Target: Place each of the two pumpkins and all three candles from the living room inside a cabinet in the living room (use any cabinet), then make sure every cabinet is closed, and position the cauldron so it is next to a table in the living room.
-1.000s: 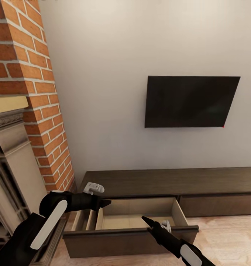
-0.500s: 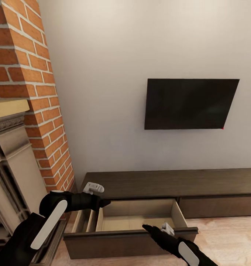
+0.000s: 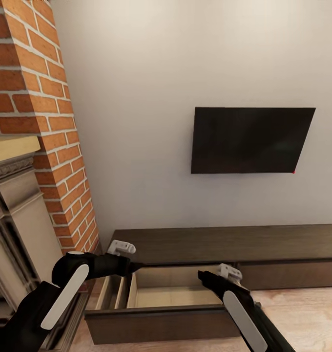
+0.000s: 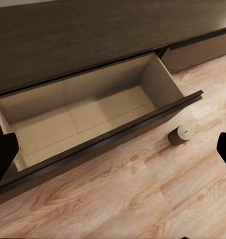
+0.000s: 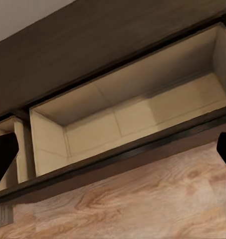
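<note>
Head view: the long dark cabinet (image 3: 234,242) runs across the lower part of the frame under the wall-hung TV (image 3: 251,140), with one drawer (image 3: 156,320) pulled out at lower centre, its pale divided inside bare. The drawer's dark front edge lies near the bottom of the frame; its left end sits close beside the brick chimney (image 3: 44,127) and the fireplace surround (image 3: 14,215) on the left edge, so room there is tight. To the right of the drawer, light plank floor (image 3: 302,313) lies open.

The left gripper (image 3: 136,266) hangs over the drawer's back left corner; whether its fingers are apart I cannot tell here. In the left wrist view its dark fingertips (image 4: 3,154) stand at opposite edges of the frame, spread wide, nothing between them. There a candle (image 4: 179,135) stands upright on the floor, just off the drawer's front corner.

The right gripper (image 3: 203,276) hovers over the drawer's right part; in the right wrist view its fingertips (image 5: 3,154) are likewise wide apart and empty.
</note>
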Motion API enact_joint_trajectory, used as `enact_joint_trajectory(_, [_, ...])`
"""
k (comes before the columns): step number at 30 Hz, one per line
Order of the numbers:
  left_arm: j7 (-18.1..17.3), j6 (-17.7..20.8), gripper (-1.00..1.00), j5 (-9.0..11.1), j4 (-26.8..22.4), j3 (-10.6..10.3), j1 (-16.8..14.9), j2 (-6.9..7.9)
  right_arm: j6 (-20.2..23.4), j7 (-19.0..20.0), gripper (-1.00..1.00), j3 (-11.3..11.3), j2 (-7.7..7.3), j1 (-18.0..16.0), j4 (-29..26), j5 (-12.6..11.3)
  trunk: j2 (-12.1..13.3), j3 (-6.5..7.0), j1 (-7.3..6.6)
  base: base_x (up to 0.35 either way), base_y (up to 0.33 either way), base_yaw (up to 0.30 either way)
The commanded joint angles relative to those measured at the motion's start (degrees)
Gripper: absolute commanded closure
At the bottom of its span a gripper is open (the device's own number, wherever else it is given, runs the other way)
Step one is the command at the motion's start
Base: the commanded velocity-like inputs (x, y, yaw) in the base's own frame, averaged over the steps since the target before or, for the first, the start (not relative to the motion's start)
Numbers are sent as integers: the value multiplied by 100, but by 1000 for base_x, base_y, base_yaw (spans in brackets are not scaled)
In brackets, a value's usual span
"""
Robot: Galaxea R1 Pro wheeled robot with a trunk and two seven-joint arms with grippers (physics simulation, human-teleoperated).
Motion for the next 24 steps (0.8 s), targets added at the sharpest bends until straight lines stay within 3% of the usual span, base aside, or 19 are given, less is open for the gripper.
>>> enact_joint_trajectory(1, [-32,15,-100,-59,-3,-2,-6,5,27,-223,-100,5,-9,116,-300,-23,37,11,-22,0,0,0])
enact_joint_trajectory(7, [6,15,-100,-60,-4,25,-6,7,192,-486,-100,-11,-14,311,-769,9,278,119,-154,0,0,0])
enact_joint_trajectory(16, [191,15,-100,-59,-3,40,-12,-15,582,-523,-100,-18,-18,329,-808,21,639,280,-351,0,0,0])
enact_joint_trajectory(22, [450,15,-100,-52,-9,43,-11,-102,692,-538,-100,-24,-14,330,-809,18,639,280,-351,0,0,0])
enact_joint_trajectory(24, [484,15,-100,-52,-14,43,-13,-117,907,-546,-100,-39,-9,324,-808,8,639,280,-351,0,0,0])
